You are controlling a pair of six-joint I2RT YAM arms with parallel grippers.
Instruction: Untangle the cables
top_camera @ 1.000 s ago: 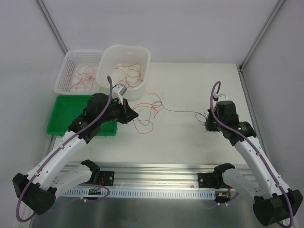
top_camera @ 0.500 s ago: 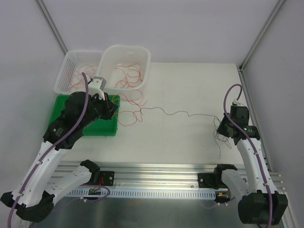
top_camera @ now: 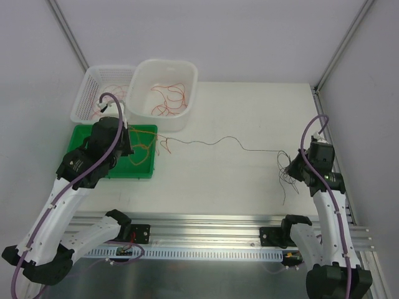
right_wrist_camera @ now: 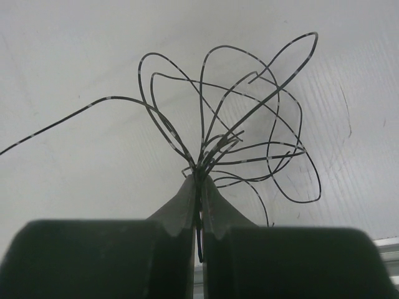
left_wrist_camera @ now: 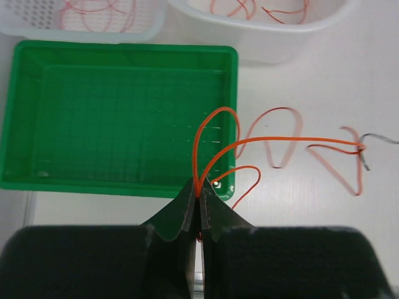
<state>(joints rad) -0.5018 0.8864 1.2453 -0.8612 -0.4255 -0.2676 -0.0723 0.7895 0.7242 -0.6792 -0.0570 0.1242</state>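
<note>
Pinching orange wires [left_wrist_camera: 215, 134] in the pressed-together left gripper [left_wrist_camera: 199, 190] above the green tray [left_wrist_camera: 62, 112], black wires [right_wrist_camera: 249, 124] in the clamped right gripper [right_wrist_camera: 198, 182]; risking tightening the knot [left_wrist_camera: 361, 148] by pulling wider.

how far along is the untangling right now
Done: red wires lie in the basket and tub. In hand: left gripper pinches orange wires, right gripper pinches a black bunch, one black strand strung between them. Left: orange and black meet at a knot, not yet apart.
</note>
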